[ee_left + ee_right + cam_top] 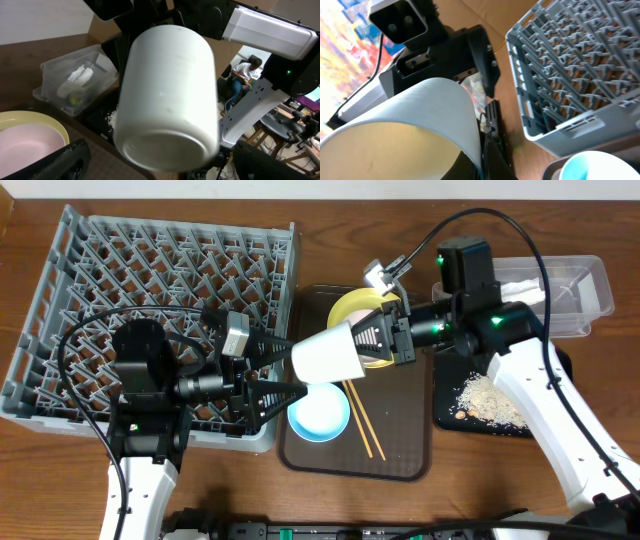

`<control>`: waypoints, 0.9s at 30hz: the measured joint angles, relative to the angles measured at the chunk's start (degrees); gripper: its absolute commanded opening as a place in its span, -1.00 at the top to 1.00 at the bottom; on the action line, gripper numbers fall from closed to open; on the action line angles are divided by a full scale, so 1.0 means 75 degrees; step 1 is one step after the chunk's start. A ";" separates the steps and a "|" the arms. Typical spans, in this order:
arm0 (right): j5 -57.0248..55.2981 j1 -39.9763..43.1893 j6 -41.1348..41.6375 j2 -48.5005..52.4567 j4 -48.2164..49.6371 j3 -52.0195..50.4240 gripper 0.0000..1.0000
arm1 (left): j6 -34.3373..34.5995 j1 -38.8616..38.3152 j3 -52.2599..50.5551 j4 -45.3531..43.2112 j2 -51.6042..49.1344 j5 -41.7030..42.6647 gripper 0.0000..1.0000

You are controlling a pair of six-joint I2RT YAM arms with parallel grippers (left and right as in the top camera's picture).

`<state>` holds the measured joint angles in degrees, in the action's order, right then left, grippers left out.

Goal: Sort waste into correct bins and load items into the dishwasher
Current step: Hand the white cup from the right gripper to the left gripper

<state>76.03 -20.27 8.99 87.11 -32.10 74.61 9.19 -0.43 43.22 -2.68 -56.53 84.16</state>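
Surface: brown wood-grain table, seen from above, both arms reaching in from the 6 o'clock edge.
Room: behind the table the left wrist view shows desks, chairs and a seated person; the rest of the background is blurred.
Lights: small green lamps glow on the right arm.
Dish rack: large grey grid of upright pegs, filling the 9 to 10 o'clock part of the table.
Brown serving tray: centre of the table, just beside the rack.
On that tray: yellow plate at 12 o'clock, light blue bowl at 8 o'clock, wooden chopsticks lying just right of the bowl.
Clear tub: at 2 o'clock, with a crumpled white napkin and a green-yellow wrapper inside.
Black tray: at 4 o'clock, pale rice crumbs heaped in it.
White cup: off the table, lying on its side above the serving tray, its base pointing to 9 o'clock.
Right gripper: clamped tight on the cup's rim, carrying it.
Left gripper: spread wide with nothing in it, its fingers pointing to 3 o'clock, tips near the cup's base on either side.
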 measured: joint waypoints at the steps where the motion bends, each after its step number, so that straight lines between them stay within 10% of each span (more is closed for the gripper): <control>1: 0.0020 -0.0050 0.0000 0.0000 0.0006 0.0000 0.98 | 0.0000 0.0000 0.0000 -0.0012 0.0000 0.0003 -0.88; 27: 0.0003 -0.0458 0.0230 0.0006 0.0411 0.0000 0.97 | 0.0347 -0.0714 0.0000 -0.0682 0.0000 -0.0137 -0.59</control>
<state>76.05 -23.70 10.72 87.15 -29.02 74.61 11.79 -5.78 43.22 -7.79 -56.53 83.13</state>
